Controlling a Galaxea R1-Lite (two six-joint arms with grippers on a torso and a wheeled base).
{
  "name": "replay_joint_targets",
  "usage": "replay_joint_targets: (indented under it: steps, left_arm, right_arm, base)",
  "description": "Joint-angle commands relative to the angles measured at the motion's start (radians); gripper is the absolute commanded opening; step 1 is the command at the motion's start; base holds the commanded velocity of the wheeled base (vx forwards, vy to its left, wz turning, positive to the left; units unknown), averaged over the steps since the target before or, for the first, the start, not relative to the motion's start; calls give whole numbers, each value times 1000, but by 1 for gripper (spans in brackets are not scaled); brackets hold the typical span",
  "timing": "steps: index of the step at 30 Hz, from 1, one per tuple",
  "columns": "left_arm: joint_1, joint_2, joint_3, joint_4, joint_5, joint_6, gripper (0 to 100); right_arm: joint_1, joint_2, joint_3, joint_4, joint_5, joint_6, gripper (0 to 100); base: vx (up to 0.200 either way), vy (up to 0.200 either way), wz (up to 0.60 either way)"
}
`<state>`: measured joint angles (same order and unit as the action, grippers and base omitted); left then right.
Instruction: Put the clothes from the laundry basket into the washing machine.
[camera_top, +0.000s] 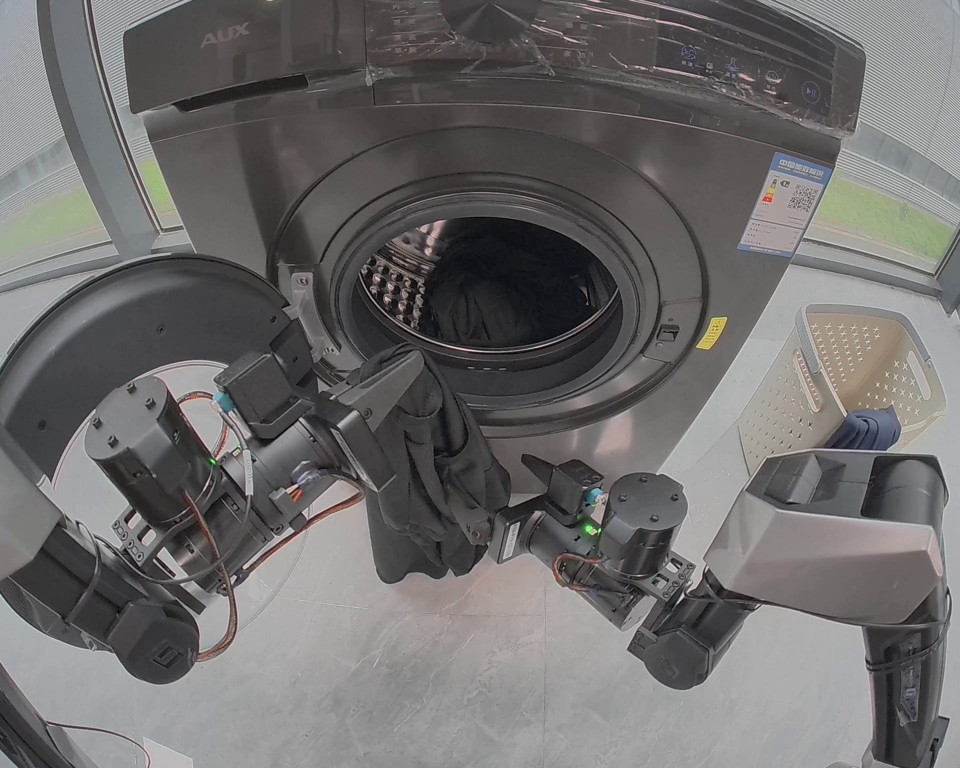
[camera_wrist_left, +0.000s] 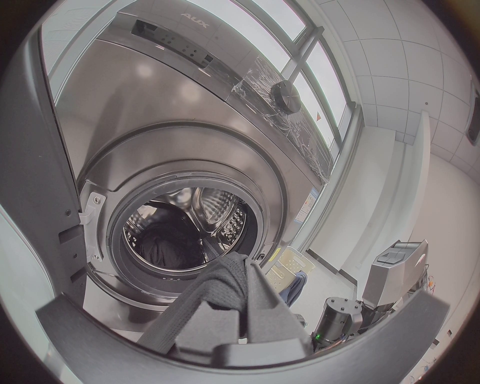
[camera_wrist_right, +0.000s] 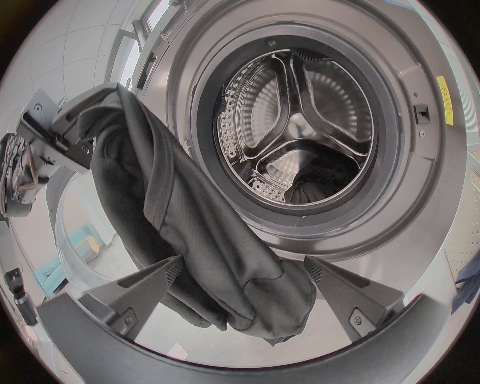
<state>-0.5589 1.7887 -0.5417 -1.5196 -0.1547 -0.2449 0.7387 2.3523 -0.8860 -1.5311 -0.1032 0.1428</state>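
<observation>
Garment (camera_top: 440, 480) hung from my left gripper (camera_top: 388, 398) before the washing machine's (camera_top: 250, 180) mouth, head view. Left wrist: those jaws pinched it. Right wrist: my right gripper (camera_wrist_right: 245, 265) stood spread at its lower end. Loading step, I judged; next, feed it into the drum (camera_wrist_right: 300, 125).

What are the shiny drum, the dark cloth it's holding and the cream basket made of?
The perforated silver drum looks like polished steel: mirror reflections. The dark grey garment is probably knit fabric, draping in folds. The cream perforated laundry basket: likely matte moulded plastic.
</observation>
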Motion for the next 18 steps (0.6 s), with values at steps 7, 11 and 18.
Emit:
replay_joint_targets:
  steps: [7,11,18]
  left_arm:
    - [1,-2,-3,-2,3,-1,0]
    - [2,-2,-1,-2,1,-1,0]
    - [1,-2,-1,-2,3,-1,0]
  right_arm:
    - [16,61,-19,2,0,0,100]
    - [14,88,-80,3,0,1,100]
    - [7,133,-228,11,-1,1,100]
  base:
    - [0,0,0]
    - [0,0,0]
    - [0,0,0]
